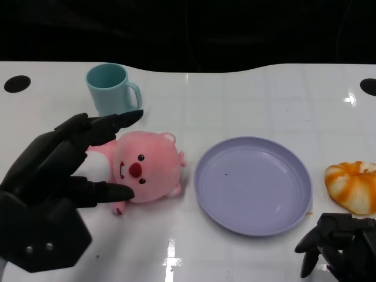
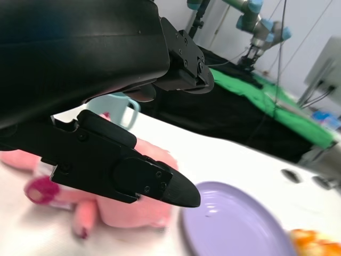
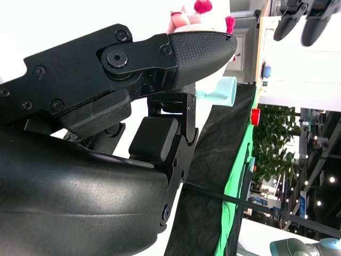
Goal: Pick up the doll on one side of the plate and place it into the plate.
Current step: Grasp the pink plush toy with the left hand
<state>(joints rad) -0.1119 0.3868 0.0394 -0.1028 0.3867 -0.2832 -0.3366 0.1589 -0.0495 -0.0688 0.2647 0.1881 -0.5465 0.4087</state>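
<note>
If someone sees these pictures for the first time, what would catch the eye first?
Probably the pink doll lying on the white table, with the left hand spread open around it. Right of the doll lies an empty purple plate, and a blue cup stands behind the doll.

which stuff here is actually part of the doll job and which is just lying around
Part of the job:
- pink plush doll
- lavender round plate, nothing in it yet
- left hand, fingers spread around the doll

Just lying about:
- light blue mug
- orange and white bun-shaped toy
- right hand, idle
</note>
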